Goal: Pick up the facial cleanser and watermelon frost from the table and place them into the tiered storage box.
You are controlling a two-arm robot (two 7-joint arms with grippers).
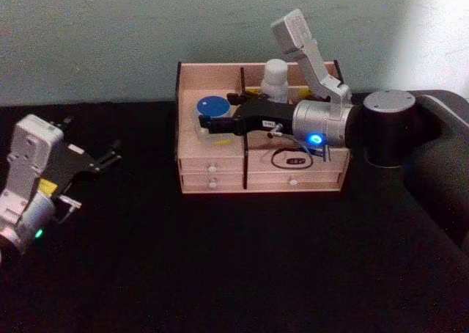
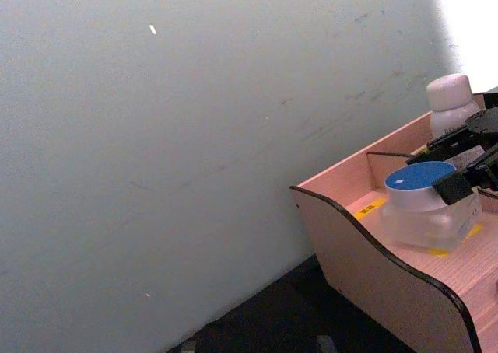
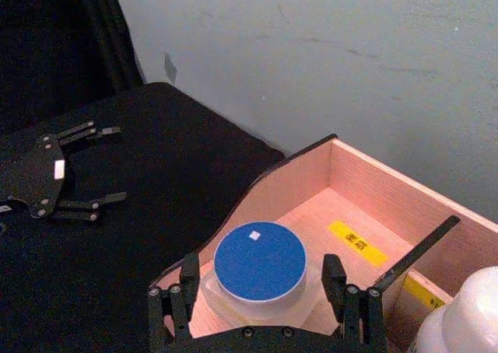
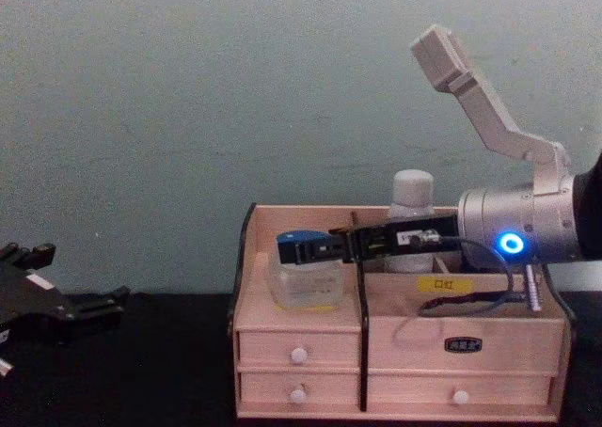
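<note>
blue-lidded jar [image 1: 212, 111] in tiered storage box [image 1: 220, 168]

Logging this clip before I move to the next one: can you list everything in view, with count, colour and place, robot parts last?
tiered storage box: one, pale pinkish wood with dark edges, yellow labels and three white-knobbed drawers, at the back of the table against the wall.
blue-lidded jar: one, clear body with blue lid, standing in the box's left compartment.
white bottle: one, white, upright in the box's right rear compartment.
table: one, black surface.
wall: one, pale grey-green, behind the table.
right pincer: one, black, open, fingers either side of the jar.
left pincer: one, black, open, over the table left of the box.
</note>
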